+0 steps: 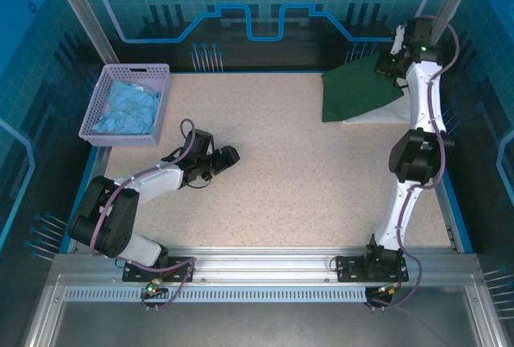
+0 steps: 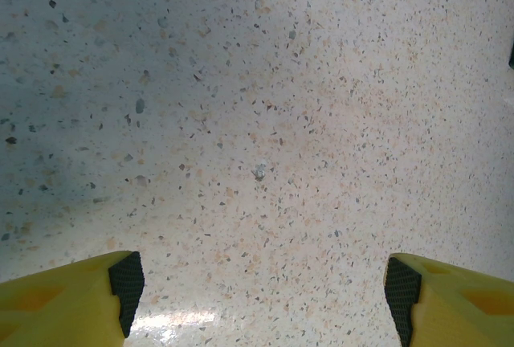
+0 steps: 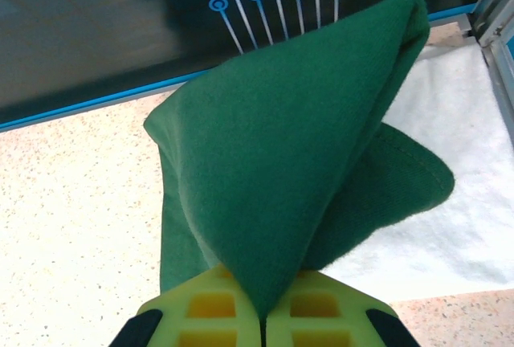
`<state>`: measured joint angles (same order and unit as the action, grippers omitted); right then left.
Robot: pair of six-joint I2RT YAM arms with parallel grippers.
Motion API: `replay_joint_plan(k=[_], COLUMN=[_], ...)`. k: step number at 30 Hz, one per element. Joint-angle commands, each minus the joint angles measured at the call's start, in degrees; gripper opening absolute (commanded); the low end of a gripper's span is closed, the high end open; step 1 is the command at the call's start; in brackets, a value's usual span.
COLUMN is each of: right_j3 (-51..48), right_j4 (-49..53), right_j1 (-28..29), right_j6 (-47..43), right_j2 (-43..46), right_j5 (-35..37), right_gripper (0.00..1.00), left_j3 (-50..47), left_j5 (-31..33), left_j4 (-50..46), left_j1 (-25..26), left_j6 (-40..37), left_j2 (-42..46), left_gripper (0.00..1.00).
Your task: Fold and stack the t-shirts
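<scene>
Green t-shirt (image 3: 273, 162) pinched in right tool (image 3: 261, 319) — ridge points toward back wall (image 3: 80, 42).

Green t-shirt (image 3: 273, 162): was soft, matt, finely napped cloth. White t-shirt (image 3: 462, 194): was matt cloth. Table (image 2: 257, 122): looked smooth, speckled, faintly glossy. Basket (image 1: 135, 69): was lilac perforated plastic. Rail (image 1: 265, 260): was brushed metal.

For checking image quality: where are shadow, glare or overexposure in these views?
Left wrist view: a grey shadow covers the upper left of the speckled beige tabletop, with a small glare patch at the bottom. Right wrist view: the dark green cloth t-shirt is sharp, the tabletop beside it looks washed out.
</scene>
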<state>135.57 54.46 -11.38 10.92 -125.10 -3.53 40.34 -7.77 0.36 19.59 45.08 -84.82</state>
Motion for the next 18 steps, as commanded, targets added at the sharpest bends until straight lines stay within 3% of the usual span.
replay_joint_plan(k=[1, 8, 14, 18], right_j3=[1.72, 6.33, 17.68, 17.92], right_j4=[-1.06, -0.13, 2.65, 1.11], right_j1=[-2.05, -4.94, -7.66, -8.12], right_j6=[0.82, 0.35, 0.19, -0.23], right_j2=[1.38, -4.53, -16.67, -21.09], right_j5=[-1.37, -2.27, -3.67, 0.89], right_gripper=[0.0, 0.0, 0.02, 0.24], left_j3=[1.28, 1.5, 1.52, 1.84], left_j5=[-1.11, -0.93, -0.77, -0.74], left_j4=[-0.3, -0.63, -1.3, -1.89], left_j1=[-0.54, -0.56, -0.53, -0.52], left_j6=[0.01, 0.05, 0.02, 0.01], left_j2=[-0.84, -0.95, -0.82, -1.06], left_gripper=[0.81, 0.81, 0.81, 0.83])
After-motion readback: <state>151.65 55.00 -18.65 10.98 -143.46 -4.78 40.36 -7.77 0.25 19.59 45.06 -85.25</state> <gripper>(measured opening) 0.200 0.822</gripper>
